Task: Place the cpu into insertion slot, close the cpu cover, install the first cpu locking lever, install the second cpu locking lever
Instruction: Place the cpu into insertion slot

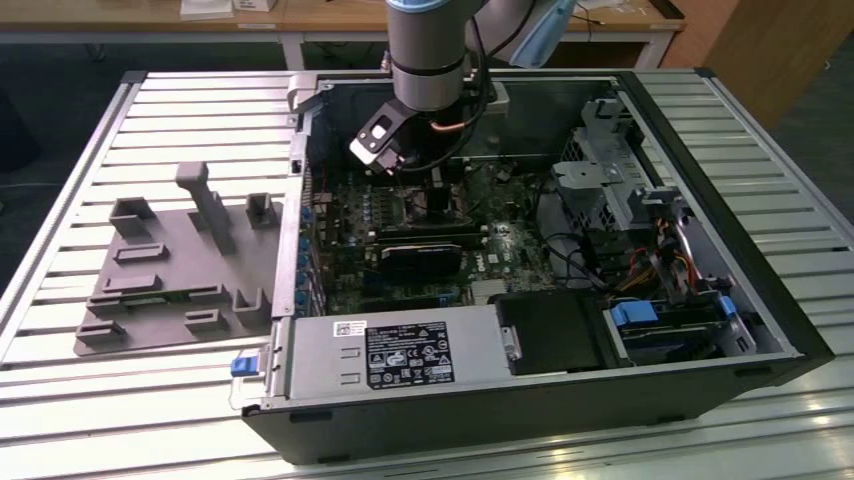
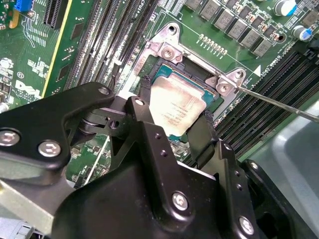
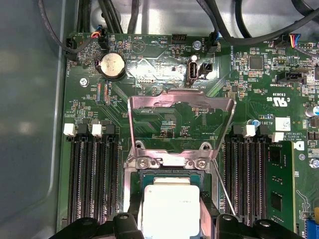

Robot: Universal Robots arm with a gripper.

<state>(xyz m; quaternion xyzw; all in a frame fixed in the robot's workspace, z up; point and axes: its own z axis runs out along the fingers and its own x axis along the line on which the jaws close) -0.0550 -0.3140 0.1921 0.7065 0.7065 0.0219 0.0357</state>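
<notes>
In both wrist views my gripper (image 2: 174, 107) (image 3: 170, 209) has its two black fingers against opposite edges of the cpu (image 2: 175, 113) (image 3: 169, 201), a pale silver square chip. The chip sits level in or just over the insertion slot (image 2: 193, 74) (image 3: 164, 175) on the green board; I cannot tell if it is fully seated. The cpu cover (image 3: 179, 98), a silver frame with a window, stands raised on its hinge beyond the slot. A thin metal locking lever (image 2: 269, 99) (image 3: 223, 191) sticks out free beside the slot. In the exterior view the gripper (image 1: 434, 200) reaches down into the open computer case (image 1: 694, 390).
Long black memory slots (image 3: 92, 179) (image 3: 246, 174) flank the socket on both sides. Cables (image 1: 587, 260) and drive bays crowd the exterior view's right of the case. A grey power supply (image 1: 387, 355) lies at the case's near edge. A grey fixture plate (image 1: 174, 270) sits on the slatted table.
</notes>
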